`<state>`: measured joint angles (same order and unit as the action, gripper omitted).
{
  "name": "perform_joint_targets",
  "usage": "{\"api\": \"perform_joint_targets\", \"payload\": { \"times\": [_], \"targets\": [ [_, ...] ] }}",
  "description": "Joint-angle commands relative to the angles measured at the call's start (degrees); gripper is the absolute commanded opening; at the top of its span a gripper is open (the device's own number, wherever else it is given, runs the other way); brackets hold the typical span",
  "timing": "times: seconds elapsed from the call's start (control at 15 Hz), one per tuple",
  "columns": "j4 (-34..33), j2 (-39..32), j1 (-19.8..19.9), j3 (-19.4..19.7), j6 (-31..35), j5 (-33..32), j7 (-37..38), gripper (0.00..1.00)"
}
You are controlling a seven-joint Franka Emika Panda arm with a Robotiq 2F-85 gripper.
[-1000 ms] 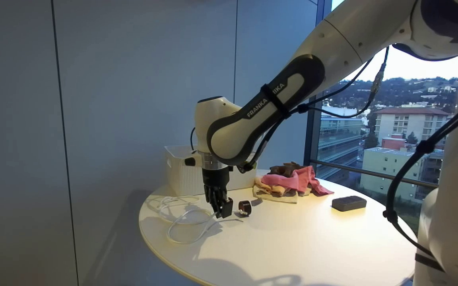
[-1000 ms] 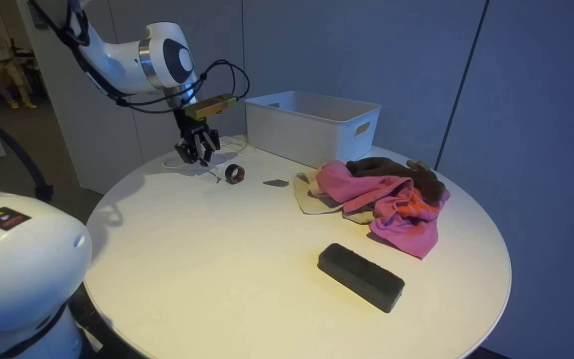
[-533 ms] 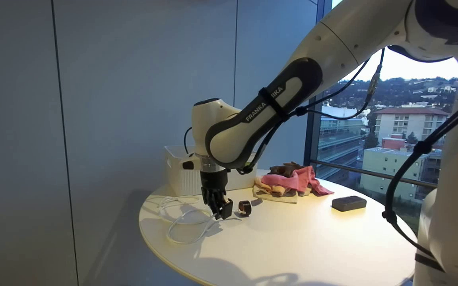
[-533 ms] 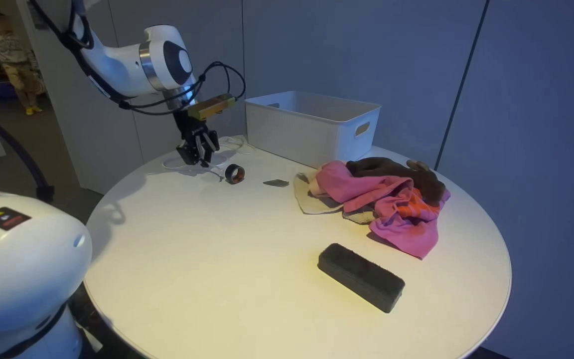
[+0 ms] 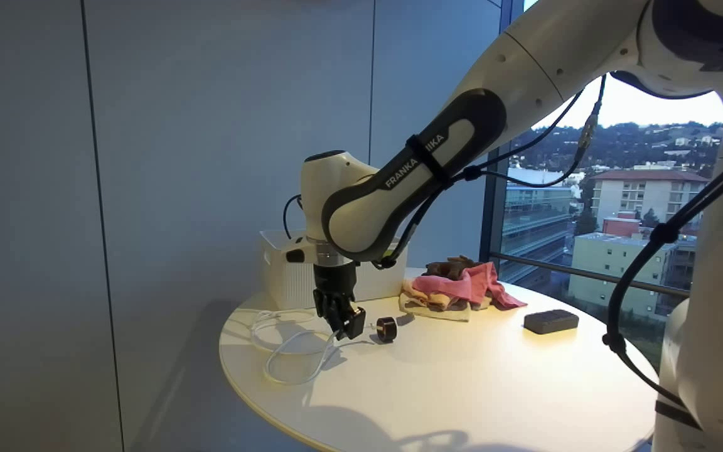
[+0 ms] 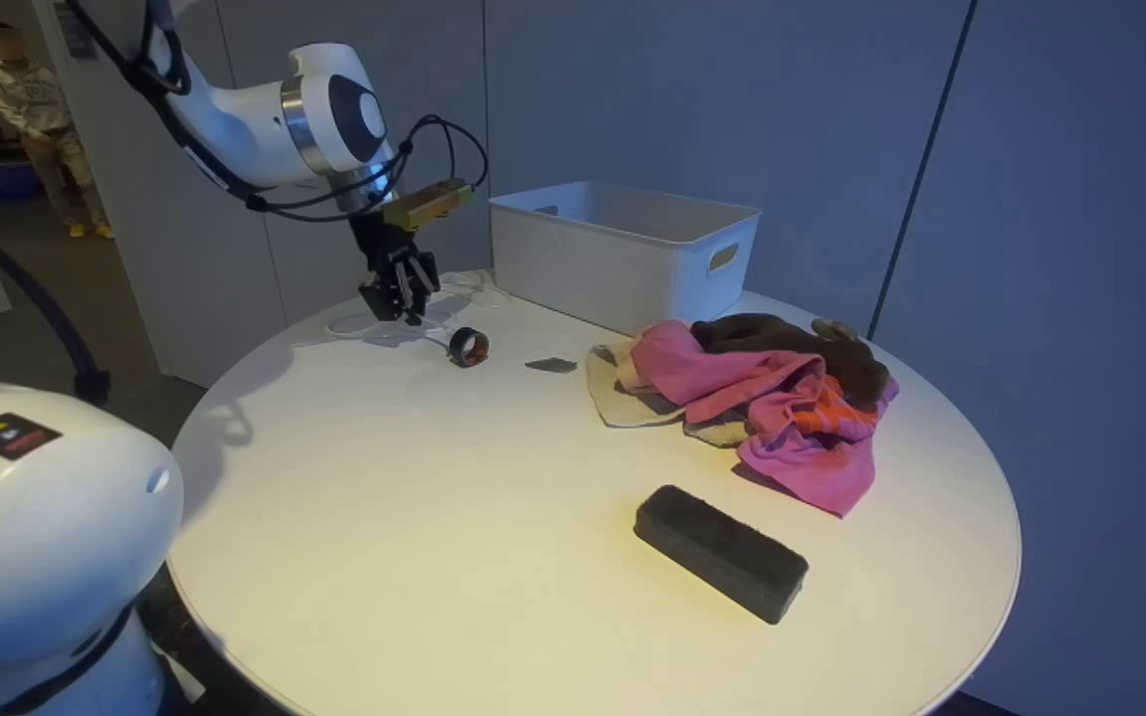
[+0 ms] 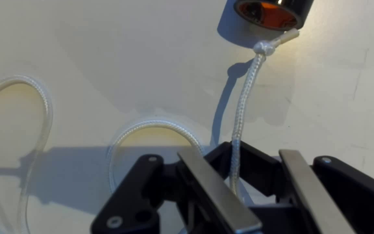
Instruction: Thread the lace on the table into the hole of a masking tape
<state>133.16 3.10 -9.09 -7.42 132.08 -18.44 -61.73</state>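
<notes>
1. Jaws: clenched on the lace (image 7: 243, 104), which is pinched at their ends. They point down, just above the counter (image 6: 414, 517).
2. Lace, free end: extends ahead of the jaws to a knot (image 7: 264, 48) and a short, pale tip (image 7: 287, 36). This length is raised; its shadow (image 7: 224, 97) falls apart from it on the counter.
3. Tape (image 7: 282, 16): on the counter just ahead of the jaws, resting on its curved side. Black outside, orange-brown within. Seen in both exterior views.
4. Position of tip: at the edge of the tape nearer the jaws, outside the hole (image 7: 261, 13). Whether it touches that edge cannot be told.
5. Lace, remainder: lies in loops (image 5: 292, 383), in an exterior view mainly on the side of the jaws away from the tape.
6. Bin (image 5: 289, 282): white, behind the jaws in an exterior view.
7. Scrap (image 6: 551, 365): flat, grey, on the counter past the tape from the jaws.
8. Cloths (image 6: 722, 373): heaped, largely pink and brown, farther from the jaws than the scrap.
9. Block (image 6: 722, 552): dark, farther from the jaws than the cloths.
10. Person (image 6: 41, 109): in the background, well apart from the jaws; face indistinct.
</notes>
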Motion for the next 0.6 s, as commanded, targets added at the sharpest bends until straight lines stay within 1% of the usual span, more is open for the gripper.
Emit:
{"api": "perform_joint_targets", "payload": {
  "times": [0.0, 0.27, 0.33, 0.53],
  "targets": [
    [-1.9, -0.8, 0.7, 0.5, -0.2, 0.1, -2.9, 0.08],
    [-2.5, -1.6, 1.3, 1.3, 0.0, 4.6, -8.2, 0.08],
    [-2.8, -1.9, 1.2, 1.4, -0.2, 7.3, -12.1, 0.08],
    [-3.4, -2.3, 1.3, 1.4, -0.7, 11.4, -17.7, 0.08]
  ]
}}
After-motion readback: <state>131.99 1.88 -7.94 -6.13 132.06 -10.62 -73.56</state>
